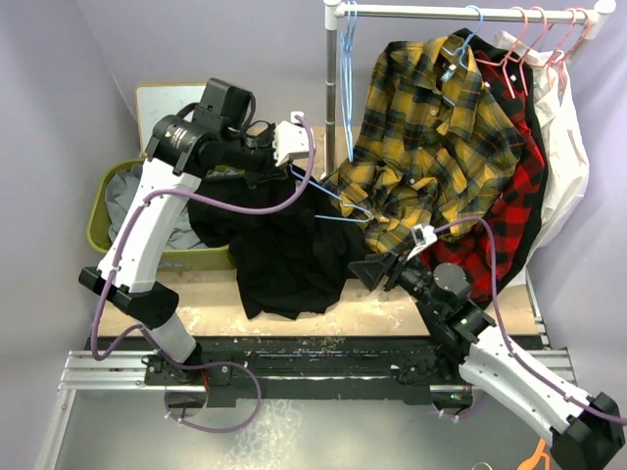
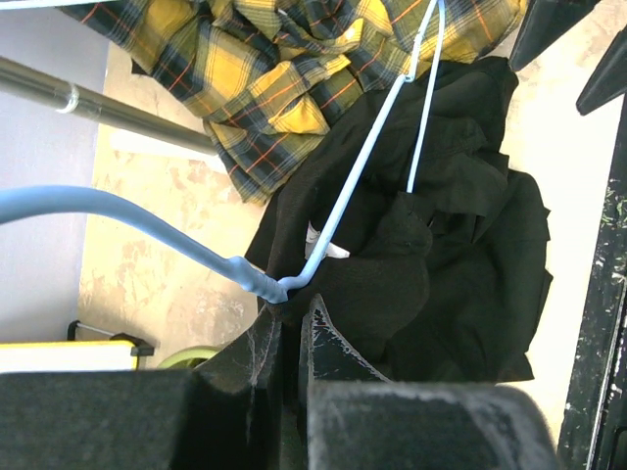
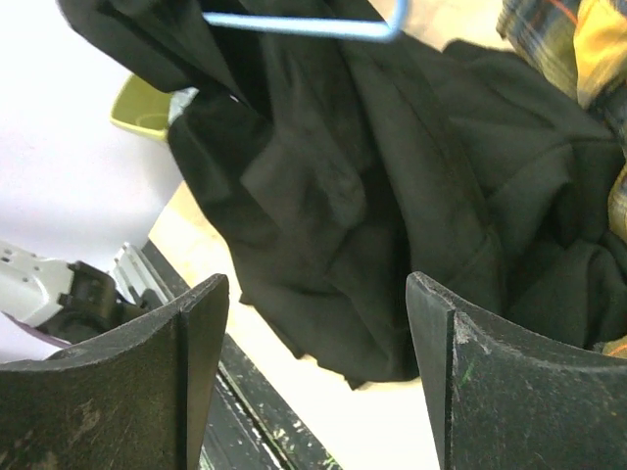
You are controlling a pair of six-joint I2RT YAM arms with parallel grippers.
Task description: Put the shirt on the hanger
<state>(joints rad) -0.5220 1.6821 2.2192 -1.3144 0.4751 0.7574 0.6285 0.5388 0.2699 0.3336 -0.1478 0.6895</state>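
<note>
The light-blue hanger [image 1: 333, 201] hangs above the table, with my left gripper [image 1: 286, 164] shut on it where the hook meets the shoulders. In the left wrist view the hanger [image 2: 362, 166] runs up from the closed fingertips of the left gripper [image 2: 287, 305], with black cloth bunched at the same spot. The black shirt [image 1: 284, 245] hangs from the hanger and pools on the table; one hanger arm goes into the shirt [image 2: 460, 255]. My right gripper [image 1: 377, 269] stands open just right of the shirt's lower edge. In the right wrist view nothing sits between the fingers of the right gripper [image 3: 313, 294], and the shirt [image 3: 372, 176] and hanger [image 3: 294, 24] lie beyond them.
A yellow-and-black plaid shirt [image 1: 431, 127] and a red plaid one [image 1: 509, 206] hang from the rack rail [image 1: 460, 12] at the back right, beside pink hangers [image 1: 534, 39]. A green bin [image 1: 101, 220] with a grey garment [image 1: 122, 191] stands at the left.
</note>
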